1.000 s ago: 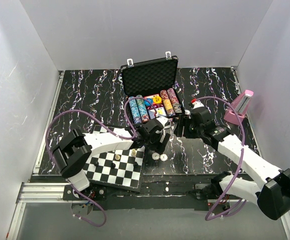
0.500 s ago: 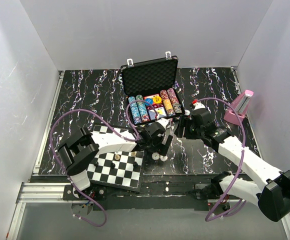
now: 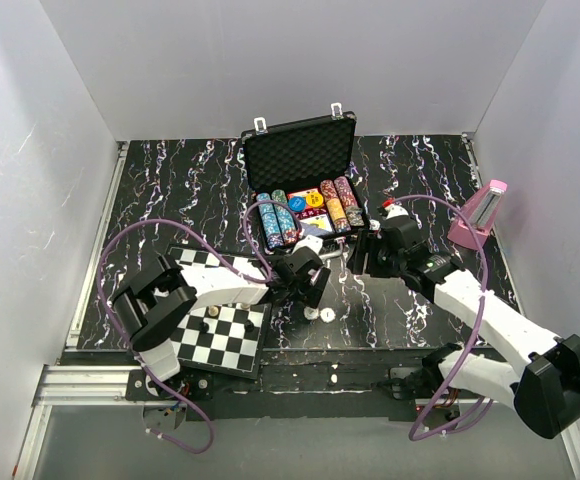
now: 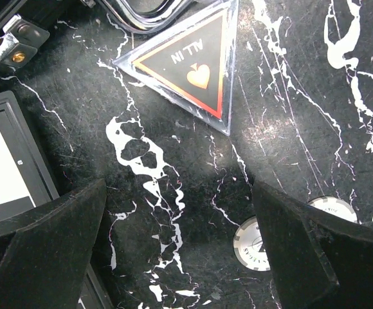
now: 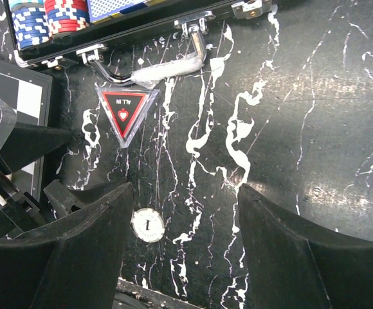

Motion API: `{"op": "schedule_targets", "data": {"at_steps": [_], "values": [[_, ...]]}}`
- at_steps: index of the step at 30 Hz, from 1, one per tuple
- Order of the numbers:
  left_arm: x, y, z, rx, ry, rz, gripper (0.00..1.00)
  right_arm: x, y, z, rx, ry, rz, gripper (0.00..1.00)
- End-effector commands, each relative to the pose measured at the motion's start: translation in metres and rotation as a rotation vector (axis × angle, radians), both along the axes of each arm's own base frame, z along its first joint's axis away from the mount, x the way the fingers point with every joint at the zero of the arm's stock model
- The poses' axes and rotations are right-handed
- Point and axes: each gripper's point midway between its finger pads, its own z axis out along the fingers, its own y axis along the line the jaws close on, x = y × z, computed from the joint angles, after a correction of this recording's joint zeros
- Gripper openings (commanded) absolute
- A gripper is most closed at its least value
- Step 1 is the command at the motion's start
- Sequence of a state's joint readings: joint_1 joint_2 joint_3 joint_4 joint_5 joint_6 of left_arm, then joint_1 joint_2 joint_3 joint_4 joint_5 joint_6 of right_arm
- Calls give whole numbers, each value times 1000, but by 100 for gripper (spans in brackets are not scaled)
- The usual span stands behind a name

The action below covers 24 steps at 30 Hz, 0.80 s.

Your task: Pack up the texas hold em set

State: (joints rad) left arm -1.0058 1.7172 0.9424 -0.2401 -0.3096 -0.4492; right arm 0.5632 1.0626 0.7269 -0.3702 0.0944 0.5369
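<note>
The black briefcase stands open at the table's back centre, with chip rows and card decks inside. Its front edge and handle show in the right wrist view. A triangular ALL IN button lies on the table in front of it, also seen in the right wrist view. Two white chips lie loose nearby; one is by my left gripper's right finger. My left gripper is open and empty above the table. My right gripper is open and empty, a white chip by its left finger.
The chessboard with a few pieces lies at the near left, its edge in the left wrist view. A pink metronome stands at the right. The two grippers are close together in front of the case.
The chessboard has slid left. My left gripper has shifted slightly left. The right arm has barely moved.
</note>
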Motion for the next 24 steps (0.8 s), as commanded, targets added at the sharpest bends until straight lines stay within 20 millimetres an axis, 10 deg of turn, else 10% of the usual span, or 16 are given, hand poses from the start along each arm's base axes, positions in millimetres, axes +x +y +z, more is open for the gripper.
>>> {"op": "schedule_targets", "data": {"at_steps": [1,10,17,24], "values": [[3,4,23,-24,2,28,98,7,15,4,61,-11,20,72],[-17,-33,74,-173,-29,-192,92,1,12,-2,40,5,18,71],[-57,-32,53,-29,-1,-460,77,0,11,4,62,-17,6,71],[-54,-21,36,52,-10,-419,70,-3,6,15,81,-57,-8,71]]}}
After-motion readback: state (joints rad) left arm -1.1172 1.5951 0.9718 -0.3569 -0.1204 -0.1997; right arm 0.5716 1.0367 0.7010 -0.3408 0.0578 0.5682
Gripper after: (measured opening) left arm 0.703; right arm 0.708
